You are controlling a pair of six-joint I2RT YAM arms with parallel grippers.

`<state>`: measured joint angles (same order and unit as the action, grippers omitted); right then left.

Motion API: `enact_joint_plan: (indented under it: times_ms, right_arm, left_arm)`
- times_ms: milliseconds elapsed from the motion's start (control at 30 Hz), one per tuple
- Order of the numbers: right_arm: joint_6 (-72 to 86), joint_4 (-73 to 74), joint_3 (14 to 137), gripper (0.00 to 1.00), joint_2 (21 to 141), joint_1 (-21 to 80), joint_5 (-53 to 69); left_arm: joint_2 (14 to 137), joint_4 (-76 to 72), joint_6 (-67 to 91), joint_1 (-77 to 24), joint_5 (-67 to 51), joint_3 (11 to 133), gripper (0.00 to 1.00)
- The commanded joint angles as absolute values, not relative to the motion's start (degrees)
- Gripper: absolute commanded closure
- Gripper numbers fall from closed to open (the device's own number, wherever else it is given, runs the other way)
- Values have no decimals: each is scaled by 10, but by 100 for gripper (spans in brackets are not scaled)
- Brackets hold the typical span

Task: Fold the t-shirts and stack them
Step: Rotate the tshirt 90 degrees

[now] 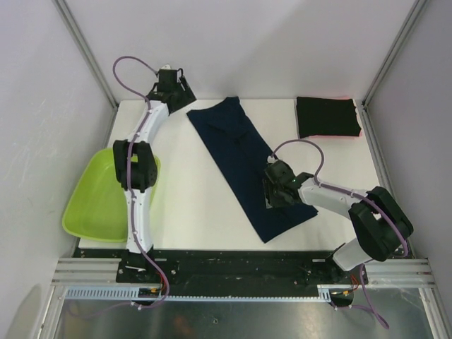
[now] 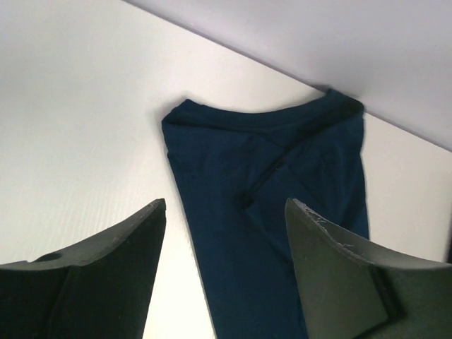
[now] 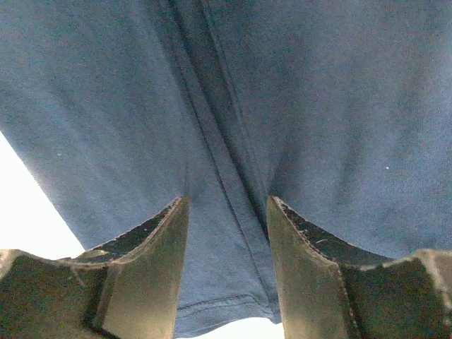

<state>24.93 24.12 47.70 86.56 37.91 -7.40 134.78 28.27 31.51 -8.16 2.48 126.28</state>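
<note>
Left gripper [image 2: 226,205] wide open, empty; right gripper [image 3: 227,201] parted over navy t-shirt [image 1: 236,159] — ungripped.

Left tool [image 2: 224,206] wide-jawed, far forward; right tool [image 3: 227,202] half-spread.

Robot test cell in a lab. A white table [image 1: 198,205] is boxed in by plain white panels [image 1: 268,42] on aluminium posts [image 1: 86,53], upper half of the frame; a left arm [image 1: 138,191] and right arm [image 1: 339,201] with loose cables [image 1: 134,58] stand on metal rails [image 1: 92,272] along the bottom edge.
</note>
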Motion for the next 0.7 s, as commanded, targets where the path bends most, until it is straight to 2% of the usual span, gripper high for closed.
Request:
enact_joint_plan:
  times_ms: [0, 300, 667]
  right_arm:
    - [273, 239, 462, 47, 859, 384, -97]
    - [300, 221, 449, 47, 893, 415, -75]
    - [428, 216, 476, 48, 959, 485, -44]
  left_arm:
    - [1278, 275, 319, -114, 7, 1212, 29]
    - [1275, 274, 366, -175, 6, 1122, 34]
    - [1329, 275, 364, -180, -6, 1150, 37]
